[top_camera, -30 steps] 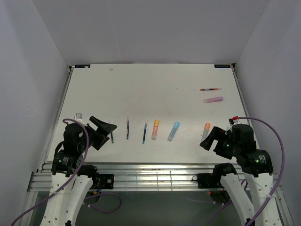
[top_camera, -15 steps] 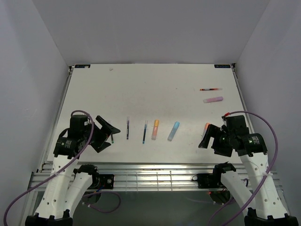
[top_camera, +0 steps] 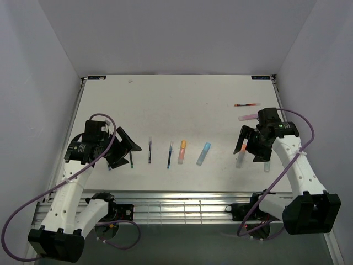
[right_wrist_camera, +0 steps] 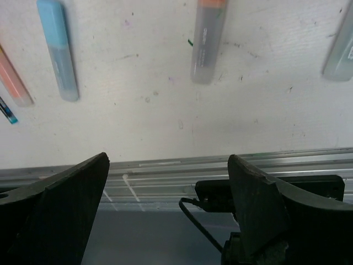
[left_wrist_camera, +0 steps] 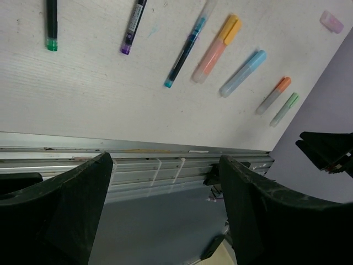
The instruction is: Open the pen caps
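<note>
Several capped pens lie in a row near the table's front. From the left there is a blue-tipped pen, a dark pen with a green cap (top_camera: 131, 160), a purple pen (top_camera: 149, 150), a thin blue pen (top_camera: 170, 154), an orange highlighter (top_camera: 181, 151) and a blue highlighter (top_camera: 204, 153). After them come a grey highlighter with an orange cap (top_camera: 243, 146) and a green-capped highlighter (top_camera: 267, 164). My left gripper (top_camera: 124, 148) is open and empty beside the green-capped pen. My right gripper (top_camera: 250, 144) is open and empty, hovering over the orange-capped highlighter (right_wrist_camera: 208, 38). The left wrist view shows the orange highlighter's cap (left_wrist_camera: 231, 28).
A purple highlighter (top_camera: 249, 116) and a thin red-and-black pen (top_camera: 247, 104) lie at the back right. The table's front edge and metal rails (top_camera: 182, 199) run just below the pen row. Grey walls close in both sides.
The right arm has reached forward from the near edge. The left gripper stayed beside the green-capped pen. The right gripper moved away from the edge, over the orange-capped highlighter.
</note>
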Motion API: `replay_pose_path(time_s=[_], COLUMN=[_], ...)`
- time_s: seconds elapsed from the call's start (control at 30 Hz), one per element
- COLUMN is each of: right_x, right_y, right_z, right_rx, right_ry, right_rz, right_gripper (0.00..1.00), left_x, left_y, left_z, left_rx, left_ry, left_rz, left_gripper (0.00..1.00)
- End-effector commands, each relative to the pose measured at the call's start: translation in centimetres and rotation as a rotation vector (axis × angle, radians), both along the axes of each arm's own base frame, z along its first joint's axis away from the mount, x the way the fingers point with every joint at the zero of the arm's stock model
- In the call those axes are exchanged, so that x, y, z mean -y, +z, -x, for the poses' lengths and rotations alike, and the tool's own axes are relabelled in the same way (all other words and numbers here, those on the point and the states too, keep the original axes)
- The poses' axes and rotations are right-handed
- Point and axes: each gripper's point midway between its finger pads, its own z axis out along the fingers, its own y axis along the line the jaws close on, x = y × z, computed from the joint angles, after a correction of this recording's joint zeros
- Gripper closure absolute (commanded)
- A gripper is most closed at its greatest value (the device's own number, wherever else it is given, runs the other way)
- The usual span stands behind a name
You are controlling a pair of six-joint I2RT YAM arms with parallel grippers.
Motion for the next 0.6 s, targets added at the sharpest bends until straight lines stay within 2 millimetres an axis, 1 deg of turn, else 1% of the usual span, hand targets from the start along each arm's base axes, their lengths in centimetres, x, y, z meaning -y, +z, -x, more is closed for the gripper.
replay_pose_path(time_s=[0.0,0.03,0.07,0.1,0.13,0.17,0.2,0.23,0.27,0.3,0.37,0.4,0.43,0.47,0.57], right_x=[0.6,0.7,1.0,1.1,1.2,1.5,1.5,1.2,0.9,0.7,0.6,0.6,0.8,1.0,1.2], right_y=[1.0,0.2,-0.1,-0.4,-1.3,-1.6,-1.9,-2.5,-3.1,-3.5,-4.7,-5.0,-5.4,-5.8,-6.5], right_z=[-3.4,-3.7,-4.4,-4.8,-5.1,-5.8,-6.0,-6.1,-5.9,-6.3,-5.9,-6.2,-6.2,-6.0,-5.9], right_rx=[0.080,0.048,0.050,0.050,0.033,0.046,0.041,0.027,0.012,0.021,-0.007,0.002,-0.005,-0.013,-0.021], right_ry=[-0.011,-0.018,-0.032,-0.031,-0.028,-0.032,-0.034,-0.025,-0.022,-0.021,-0.029,-0.028,-0.030,-0.032,-0.037], right_rz=[0.015,0.013,0.013,0.020,0.027,0.039,0.039,0.025,0.012,-0.003,-0.007,-0.006,0.007,0.013,0.027], right_gripper=[0.04,0.03,0.02,0.00,0.00,0.00,0.05,0.07,0.09,0.12,0.13,0.13,0.16,0.18,0.21], left_x=[-0.3,-0.3,0.0,0.2,0.4,0.7,0.8,1.0,1.2,1.6,1.9,2.2,2.4,2.6,3.1], left_y=[2.5,2.6,2.9,3.7,3.6,4.0,4.1,4.8,4.6,4.8,4.8,4.8,4.9,5.1,5.2], left_z=[-1.5,-1.7,-1.9,-2.4,-2.9,-3.1,-3.4,-3.8,-4.3,-4.5,-5.2,-5.3,-5.4,-5.7,-5.9], left_rx=[0.094,0.100,0.103,0.125,0.117,0.122,0.124,0.140,0.136,0.138,0.133,0.127,0.127,0.133,0.118], left_ry=[-0.061,-0.084,-0.105,-0.121,-0.151,-0.167,-0.181,-0.194,-0.218,-0.237,-0.249,-0.254,-0.257,-0.259,-0.269], left_rz=[-0.047,-0.056,-0.048,-0.042,-0.045,-0.036,-0.035,-0.031,-0.031,-0.015,-0.003,0.012,0.024,0.035,0.059], left_gripper=[0.14,0.15,0.17,0.18,0.19,0.20,0.20,0.20,0.21,0.22,0.23,0.23,0.23,0.24,0.24])
